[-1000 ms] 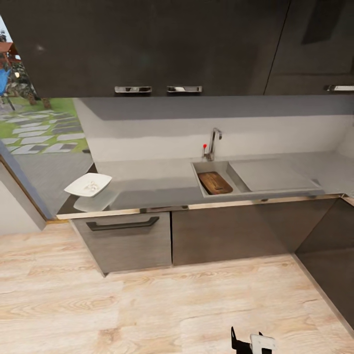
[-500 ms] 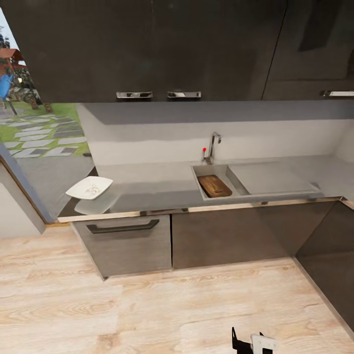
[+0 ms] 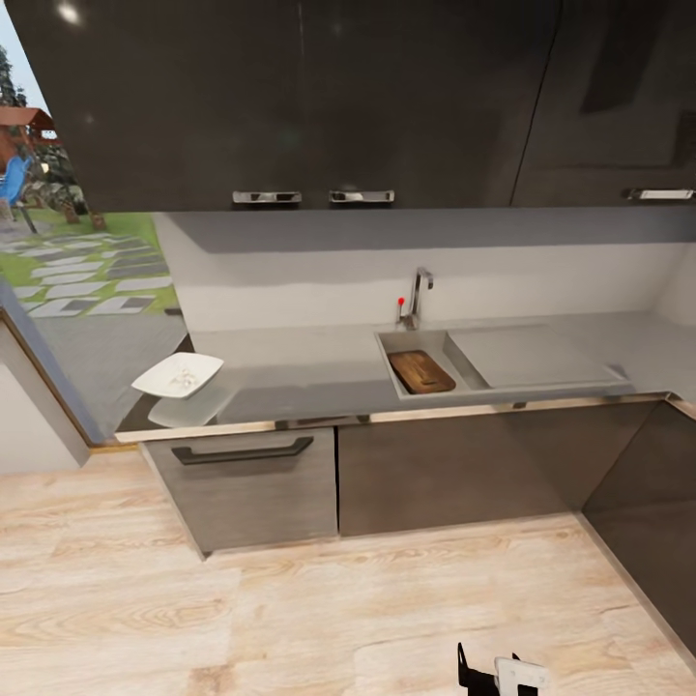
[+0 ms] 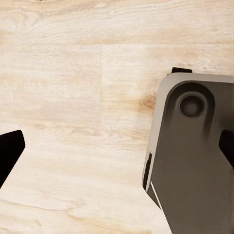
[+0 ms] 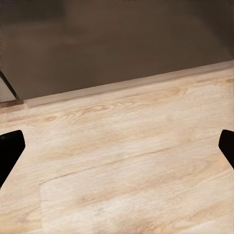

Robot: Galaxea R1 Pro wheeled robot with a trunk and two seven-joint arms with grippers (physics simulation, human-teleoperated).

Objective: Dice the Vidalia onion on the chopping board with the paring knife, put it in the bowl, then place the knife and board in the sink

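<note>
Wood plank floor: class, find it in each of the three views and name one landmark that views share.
Head view: the floor spans the foreground, in front of the dark cabinets.
Left wrist view: the floor lies beneath a grey robot part.
Right wrist view: the floor runs up to the cabinets' foot.
Shared landmark: the cabinets' front, head and right wrist views.

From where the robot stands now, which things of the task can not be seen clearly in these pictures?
- Paring knife: not made out in the head view; if it lies in the sink, it is too small at this distance.
- Bowl: small pale bits inside, too small to identify as onion.
- Chopping board: its near edge is cut by the sink's front wall.
- Right gripper: cut off by the head view's bottom edge.
</note>
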